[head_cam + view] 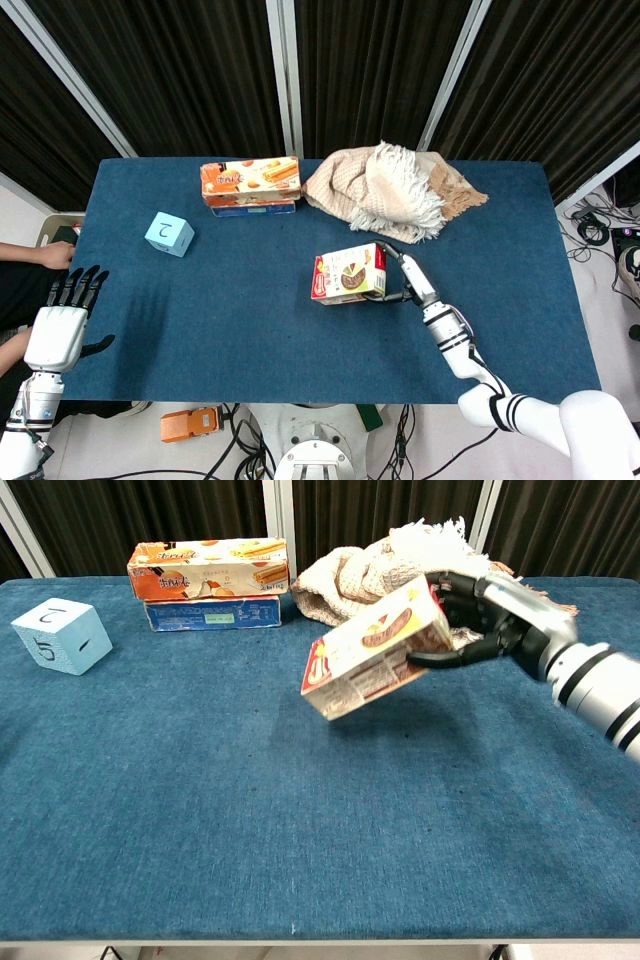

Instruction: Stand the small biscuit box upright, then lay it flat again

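Observation:
The small biscuit box (347, 276) (374, 659), red and cream with a brown biscuit picture, hangs tilted above the blue table, its picture face turned up and its left end lower. My right hand (408, 280) (487, 620) grips its right end, with fingers on the far side and thumb on the near side. My left hand (62, 318) hovers off the table's front left corner, fingers spread, holding nothing; the chest view does not show it.
Two stacked biscuit boxes (250, 184) (208, 581) lie at the back of the table. A light blue cube (169, 233) (60, 635) sits at the left. A beige fringed cloth (391, 190) (370, 570) is heaped just behind the held box.

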### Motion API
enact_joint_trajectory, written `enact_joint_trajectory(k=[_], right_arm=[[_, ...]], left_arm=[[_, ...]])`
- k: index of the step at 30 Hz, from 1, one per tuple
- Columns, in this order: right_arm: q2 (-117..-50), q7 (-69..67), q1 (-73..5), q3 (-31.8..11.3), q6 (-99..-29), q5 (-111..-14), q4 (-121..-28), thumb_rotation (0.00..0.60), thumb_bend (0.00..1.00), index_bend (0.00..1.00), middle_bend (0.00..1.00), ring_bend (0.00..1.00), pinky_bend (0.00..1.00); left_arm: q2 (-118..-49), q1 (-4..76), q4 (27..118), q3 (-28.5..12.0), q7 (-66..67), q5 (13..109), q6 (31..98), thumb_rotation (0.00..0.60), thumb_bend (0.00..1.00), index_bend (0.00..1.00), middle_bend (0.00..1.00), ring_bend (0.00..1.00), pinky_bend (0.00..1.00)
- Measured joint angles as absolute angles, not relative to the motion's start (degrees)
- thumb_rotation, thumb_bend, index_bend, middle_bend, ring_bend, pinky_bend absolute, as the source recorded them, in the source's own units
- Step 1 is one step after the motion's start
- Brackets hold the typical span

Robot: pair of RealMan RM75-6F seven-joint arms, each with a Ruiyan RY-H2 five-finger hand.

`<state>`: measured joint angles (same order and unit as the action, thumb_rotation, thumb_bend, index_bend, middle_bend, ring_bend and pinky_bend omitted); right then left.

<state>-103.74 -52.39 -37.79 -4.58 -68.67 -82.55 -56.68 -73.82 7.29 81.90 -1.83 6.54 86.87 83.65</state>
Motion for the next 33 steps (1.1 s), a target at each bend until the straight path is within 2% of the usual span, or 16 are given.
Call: enact_joint_trajectory(k=[3, 5, 7, 11, 18, 21, 27, 33], right_arm=[[-105.82, -54.51, -37.15, -4.15, -67.85, -84.01, -53.18, 0.576, 0.28, 0.3, 0.38, 0.21, 0.14], [-105.8, -55.03, -37.03, -3.58, -66.68, -84.72, -52.78, 0.573, 0.28, 0.18, 0.3, 0.13, 0.06], [-105.04, -55.29, -36.91, -2.98, -65.51, -85.26, -53.1, 0.569, 0.28, 0.02, 0.15, 0.02, 0.0], [-102.81, -54.96, -36.38, -2.0, -64.46, -85.85, -54.75, 0.563, 0.28, 0.0, 0.0, 0.0, 0.0], [-97.15, -51.53, -34.17, -0.61, -64.0, -85.94, -61.32, 0.562, 0.25, 0.0, 0.0, 0.0, 0.0], [-93.38, -48.81, -32.72, -0.44, -65.15, -85.74, -65.5, 0.579, 0.25, 0.0, 0.0, 0.0, 0.0], [-83.84, -36.93, -28.04, -1.07, -71.7, -84.17, -75.1, 0.58, 0.25, 0.0, 0.0, 0.0, 0.0], [-71.54, -18.62, -20.75, -0.56, -79.67, -81.57, -86.51, 0.561, 0.25, 0.0, 0.0, 0.0, 0.0]], left_arm=[[-73.79, 7.29, 81.95, -1.8, 6.49, 86.83, 83.65, 0.6, 0.0, 0.07, 0.05, 0.0, 0.0], [-73.85, 7.28, 81.9, -1.82, 6.42, 86.77, 83.66, 0.6, 0.0, 0.07, 0.05, 0.0, 0.0], [-73.94, 7.29, 81.8, -1.78, 6.31, 86.73, 83.59, 0.6, 0.0, 0.07, 0.05, 0.0, 0.0], [-73.89, 7.36, 81.84, -1.68, 6.13, 86.44, 83.1, 0.6, 0.0, 0.07, 0.05, 0.0, 0.0], [-73.52, 7.54, 81.85, -1.94, 5.7, 86.16, 83.02, 0.6, 0.0, 0.07, 0.05, 0.0, 0.0], [-73.4, 7.67, 81.94, -2.13, 5.62, 86.21, 83.14, 0.6, 0.0, 0.07, 0.05, 0.0, 0.0], [-73.67, 7.58, 81.59, -2.62, 5.04, 86.33, 84.32, 0.6, 0.0, 0.07, 0.05, 0.0, 0.0], [-74.03, 7.22, 81.28, -2.9, 4.54, 86.25, 85.34, 0.6, 0.0, 0.07, 0.05, 0.0, 0.0]])
